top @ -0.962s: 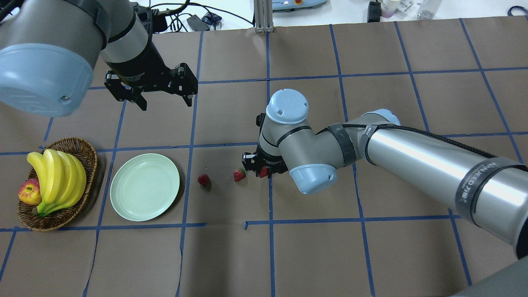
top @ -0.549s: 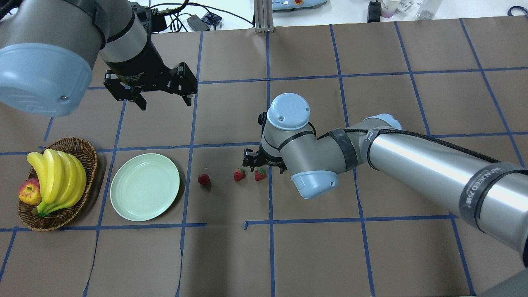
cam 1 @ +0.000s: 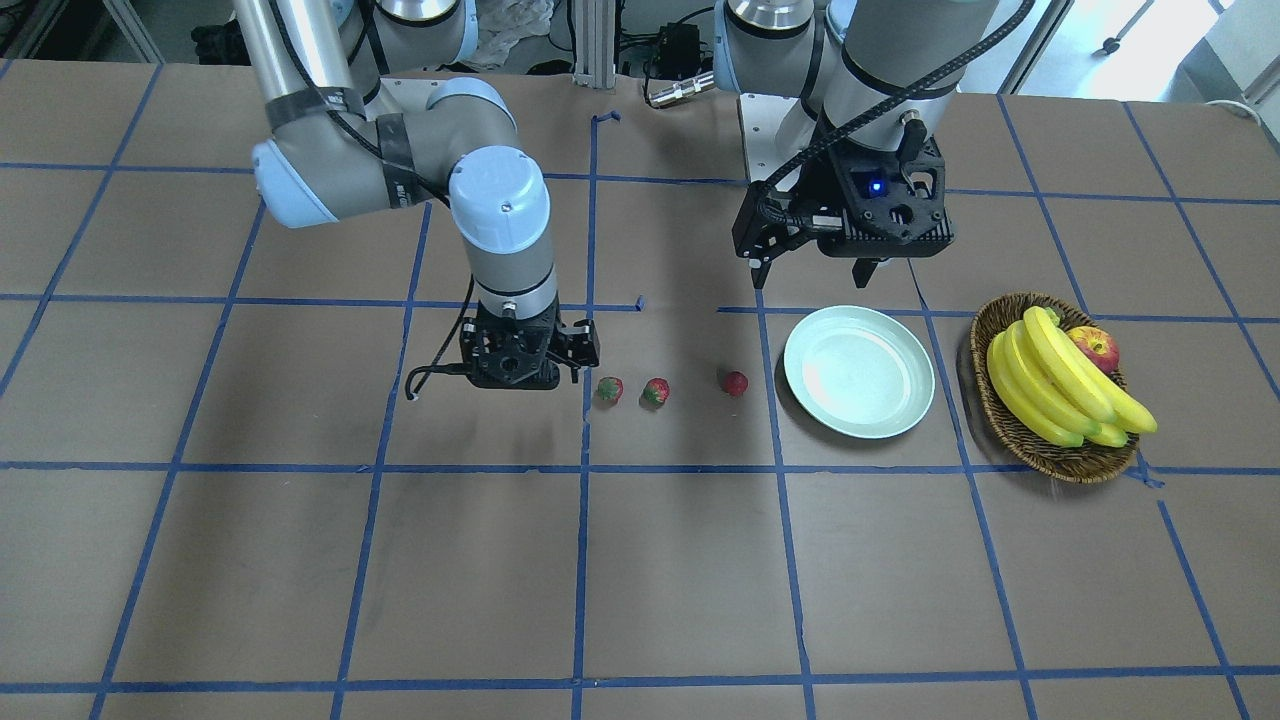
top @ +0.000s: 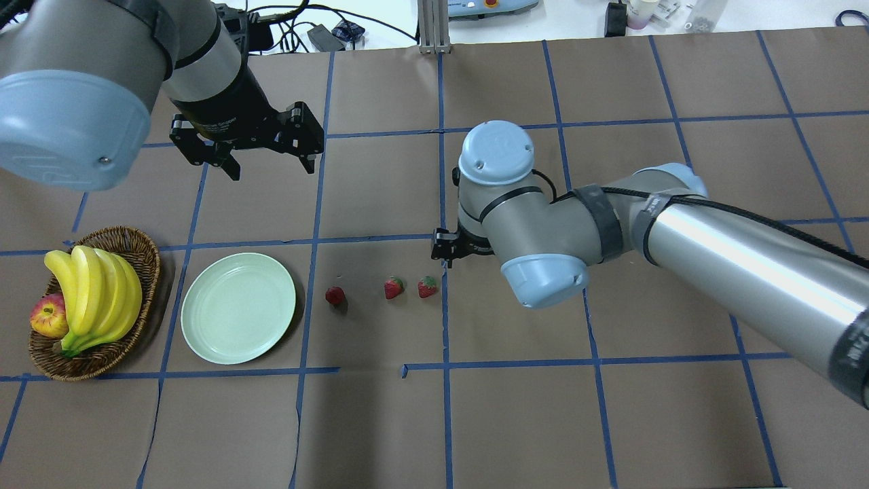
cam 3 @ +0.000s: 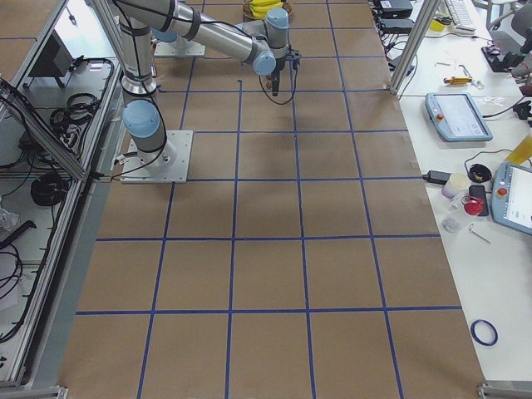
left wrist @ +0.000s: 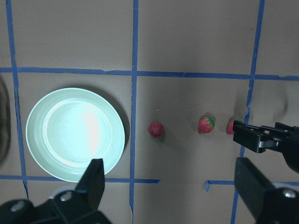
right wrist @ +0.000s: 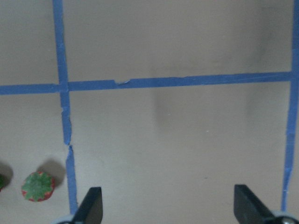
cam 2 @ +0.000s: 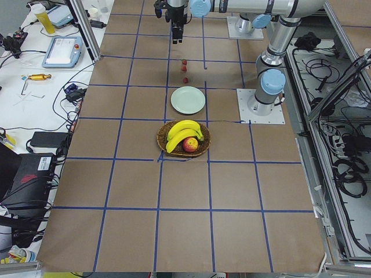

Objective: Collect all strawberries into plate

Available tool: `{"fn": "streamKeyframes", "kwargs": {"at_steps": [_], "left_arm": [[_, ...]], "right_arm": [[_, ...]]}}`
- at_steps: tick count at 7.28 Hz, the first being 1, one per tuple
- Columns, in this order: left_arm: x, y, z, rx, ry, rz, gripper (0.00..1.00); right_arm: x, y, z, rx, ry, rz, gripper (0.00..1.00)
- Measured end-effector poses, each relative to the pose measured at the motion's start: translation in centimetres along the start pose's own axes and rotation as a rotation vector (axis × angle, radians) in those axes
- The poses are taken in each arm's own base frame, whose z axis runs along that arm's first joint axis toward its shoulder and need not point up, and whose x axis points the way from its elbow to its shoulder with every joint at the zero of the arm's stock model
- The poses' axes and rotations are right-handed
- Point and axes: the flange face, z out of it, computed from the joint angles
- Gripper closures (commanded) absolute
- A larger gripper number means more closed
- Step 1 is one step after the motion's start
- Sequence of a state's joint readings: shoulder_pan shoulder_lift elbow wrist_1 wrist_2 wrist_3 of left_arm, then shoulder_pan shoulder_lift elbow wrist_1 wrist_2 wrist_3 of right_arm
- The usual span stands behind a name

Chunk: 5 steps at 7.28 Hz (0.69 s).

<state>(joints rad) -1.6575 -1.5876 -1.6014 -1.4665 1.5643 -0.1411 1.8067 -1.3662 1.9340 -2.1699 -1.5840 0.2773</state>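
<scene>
Strawberries (top: 393, 288) lie at three o'clock from the plate (top: 237, 308); the nearest sits at seven o'clock from the right gripper (top: 449, 250), spread wide, empty. A second ago it straddled that berry.

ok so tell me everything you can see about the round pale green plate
The round pale mint-green plate is shallow with a raised rim, and looks like smooth, slightly glossy plastic or ceramic. It lies flat, right way up, on the brown paper-covered table, with nothing in it. It sits between the brown wicker basket and the nearest strawberry, touching neither.
</scene>
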Motion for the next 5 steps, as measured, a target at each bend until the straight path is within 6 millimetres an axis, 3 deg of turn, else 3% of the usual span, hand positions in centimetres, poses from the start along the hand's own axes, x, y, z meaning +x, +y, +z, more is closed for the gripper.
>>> {"fn": "streamKeyframes", "kwargs": {"at_steps": [2, 3, 4, 5], "left_arm": [[0.0, -0.1, -0.3, 0.006, 0.001, -0.001, 0.0], [-0.1, -0.1, -0.3, 0.007, 0.001, -0.001, 0.0], [-0.1, -0.1, -0.3, 0.008, 0.001, -0.001, 0.0], [0.0, -0.1, -0.3, 0.007, 0.001, -0.001, 0.0]], "right_arm": [[3.6, 0.2, -1.1, 0.014, 0.088, -0.018, 0.0], [4.9, -0.8, -2.2, -0.02, 0.082, -0.044, 0.0], [7.0, -2.8, -4.5, -0.091, 0.038, -0.066, 0.0], [9.2, -4.8, -8.1, -0.124, -0.001, -0.071, 0.0]]}}
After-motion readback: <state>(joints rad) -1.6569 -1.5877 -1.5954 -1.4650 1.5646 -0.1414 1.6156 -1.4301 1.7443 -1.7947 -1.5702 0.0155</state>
